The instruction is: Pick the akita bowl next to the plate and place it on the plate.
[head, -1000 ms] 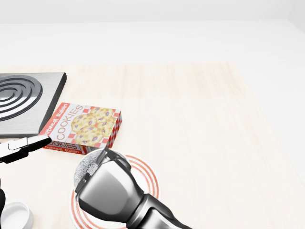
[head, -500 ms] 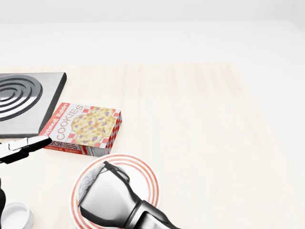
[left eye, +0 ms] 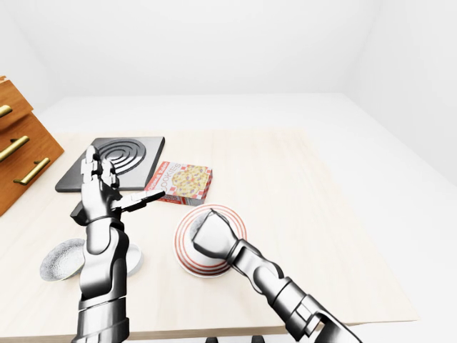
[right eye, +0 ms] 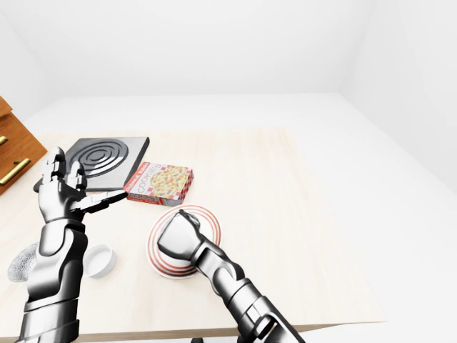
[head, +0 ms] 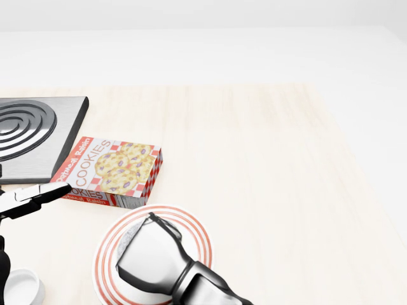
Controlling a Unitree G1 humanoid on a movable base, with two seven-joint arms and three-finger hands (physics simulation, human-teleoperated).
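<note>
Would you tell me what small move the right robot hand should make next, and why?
Probably open the fingers and let go. The right robot hand sits low over the red-ringed plate, and only a speckled sliver of the akita bowl shows beside it, apparently already within the rim.

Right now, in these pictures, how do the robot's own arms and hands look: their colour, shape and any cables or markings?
Both arms are glossy silver-grey metal, built of rounded, jointed segments. The left hand has segmented chrome fingers with dark gaps at the joints. The right hand has a smooth, rounded shell with black edging. No cables, sleeves or markings show.
</note>
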